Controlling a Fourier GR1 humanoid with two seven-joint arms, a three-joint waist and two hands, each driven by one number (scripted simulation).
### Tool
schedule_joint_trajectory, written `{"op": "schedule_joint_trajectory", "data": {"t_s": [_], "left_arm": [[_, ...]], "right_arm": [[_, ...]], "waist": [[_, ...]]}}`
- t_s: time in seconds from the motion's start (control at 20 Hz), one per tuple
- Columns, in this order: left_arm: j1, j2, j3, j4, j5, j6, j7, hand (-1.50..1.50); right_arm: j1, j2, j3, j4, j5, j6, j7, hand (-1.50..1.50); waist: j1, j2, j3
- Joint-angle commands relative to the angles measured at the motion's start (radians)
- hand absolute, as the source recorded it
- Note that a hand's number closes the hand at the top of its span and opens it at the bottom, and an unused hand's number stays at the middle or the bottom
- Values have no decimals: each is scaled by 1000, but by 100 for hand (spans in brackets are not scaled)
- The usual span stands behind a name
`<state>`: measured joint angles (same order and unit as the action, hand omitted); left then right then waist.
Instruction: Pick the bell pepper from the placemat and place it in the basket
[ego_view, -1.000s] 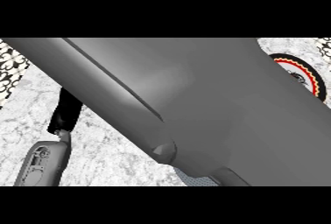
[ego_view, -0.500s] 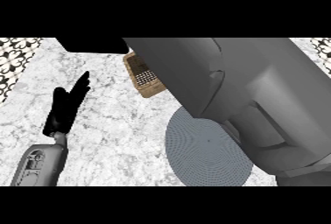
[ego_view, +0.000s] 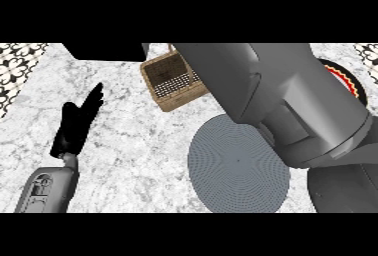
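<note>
No bell pepper shows in the head view, and I cannot tell where it is. The round grey placemat (ego_view: 236, 172) lies at the lower middle with its visible part bare; its right side is hidden under my right forearm (ego_view: 295, 105). The wicker basket (ego_view: 171, 82) stands at the top middle, tilted, with its right part behind that forearm. A black shape at the top edge, left of the basket, is a fixed dark object (ego_view: 103, 51), mostly cut off. My left hand (ego_view: 74, 127) rests open at the left, fingers pointing up.
A plate (ego_view: 348, 82) with a red and black rim peeks out at the right behind my forearm. Patterned tiles (ego_view: 16, 60) border the marble counter (ego_view: 133, 155) at the top left and top right corners.
My right forearm has swung right and up, uncovering the basket, the placemat and more counter. The left hand has stayed where it was.
</note>
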<state>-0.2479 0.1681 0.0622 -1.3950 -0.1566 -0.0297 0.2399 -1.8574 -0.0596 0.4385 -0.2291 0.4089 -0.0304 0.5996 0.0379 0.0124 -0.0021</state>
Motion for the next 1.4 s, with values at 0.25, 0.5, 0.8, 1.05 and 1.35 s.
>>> {"op": "schedule_joint_trajectory", "data": {"t_s": [0.25, 0.5, 0.8, 1.05, 1.35], "left_arm": [[-38, 27, 37, 63, 16, -18, -41, 0], [18, 19, 18, 13, 14, -26, -32, 0], [-6, -7, -3, -20, 0, -3, 37, 0], [17, 28, 32, -8, 16, -22, 2, 0], [52, 9, 45, 21, 16, 2, -43, 0]], "right_arm": [[103, 13, -129, 51, -82, -104, -40, -150], [160, 46, -149, 14, -75, -234, -109, -150], [180, 15, -201, -1, -82, -440, -162, -150], [191, -35, -226, -44, -74, -555, -105, -150], [269, -158, -280, -132, -109, -554, -64, -150]], "waist": [[2, 8, 0], [0, 0, 1], [5, 1, 1], [-21, -11, 2], [-48, -19, 2]]}}
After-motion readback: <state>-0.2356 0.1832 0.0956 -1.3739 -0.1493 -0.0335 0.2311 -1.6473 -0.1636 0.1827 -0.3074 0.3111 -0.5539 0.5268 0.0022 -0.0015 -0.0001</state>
